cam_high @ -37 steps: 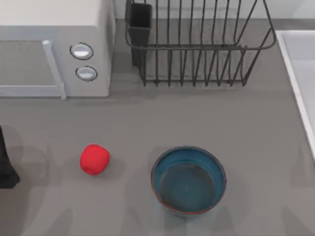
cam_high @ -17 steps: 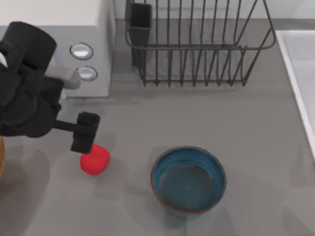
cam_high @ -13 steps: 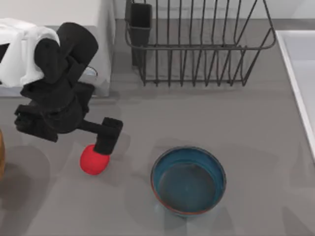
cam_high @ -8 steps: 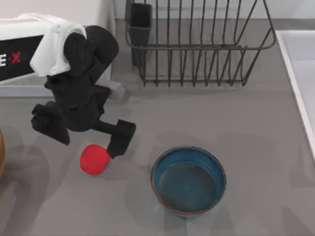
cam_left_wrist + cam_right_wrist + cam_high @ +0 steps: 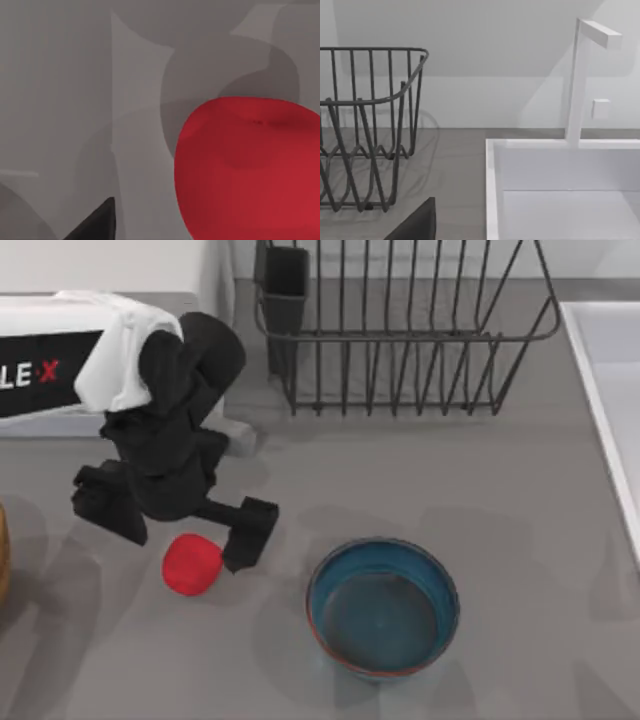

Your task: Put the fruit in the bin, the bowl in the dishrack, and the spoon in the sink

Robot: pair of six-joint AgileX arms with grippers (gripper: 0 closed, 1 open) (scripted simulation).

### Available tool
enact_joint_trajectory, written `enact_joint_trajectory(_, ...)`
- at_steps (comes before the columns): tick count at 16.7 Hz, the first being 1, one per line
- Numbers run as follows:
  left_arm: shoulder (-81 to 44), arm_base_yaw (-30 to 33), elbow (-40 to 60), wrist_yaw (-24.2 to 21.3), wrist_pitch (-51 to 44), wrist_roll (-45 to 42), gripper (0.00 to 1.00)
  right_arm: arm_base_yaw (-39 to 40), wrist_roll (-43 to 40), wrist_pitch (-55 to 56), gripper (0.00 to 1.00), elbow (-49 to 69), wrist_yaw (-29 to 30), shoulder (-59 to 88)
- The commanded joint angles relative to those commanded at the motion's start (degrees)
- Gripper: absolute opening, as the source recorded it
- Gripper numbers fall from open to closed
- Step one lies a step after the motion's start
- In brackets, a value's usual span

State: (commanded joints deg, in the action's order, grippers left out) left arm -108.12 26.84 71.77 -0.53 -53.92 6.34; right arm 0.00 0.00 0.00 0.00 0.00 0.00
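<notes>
Our left gripper (image 5: 190, 540) hovering over the fruit (image 5: 191, 564) at the desk's (image 5: 420, 470) near left, jaws spread wide and gripping nothing, bowl (image 5: 382, 607) sitting right of the fruit, dishrack (image 5: 400, 330) standing at the far side, sink (image 5: 610, 370) lying far right.

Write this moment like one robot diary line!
left claw: open, astride fruit | bowl: on table | dishrack: empty

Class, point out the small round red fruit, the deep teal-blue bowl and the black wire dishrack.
Small round red fruit (image 5: 190, 564), top view, its top.
Deep teal-blue bowl (image 5: 382, 612), top view, inside floor.
Black wire dishrack (image 5: 400, 336), top view, front rail.
</notes>
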Motion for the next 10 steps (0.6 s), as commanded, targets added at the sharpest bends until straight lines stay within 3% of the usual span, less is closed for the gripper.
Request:
enact_joint_trajectory(4,-3.7,0.1,-4.6,0.0,9.0,0.1,1.00,0.0,0.0,0.0,1.00,0.0,0.0,0.0)
enact_joint_trajectory(9,-4.8,0.1,-5.7,0.0,10.7,0.1,1.00,0.0,0.0,0.0,1.00,0.0,0.0,0.0)
enact_joint_trajectory(10,-4.8,0.1,-5.7,0.0,10.7,0.1,0.92,0.0,0.0,0.0,1.00,0.0,0.0,0.0)
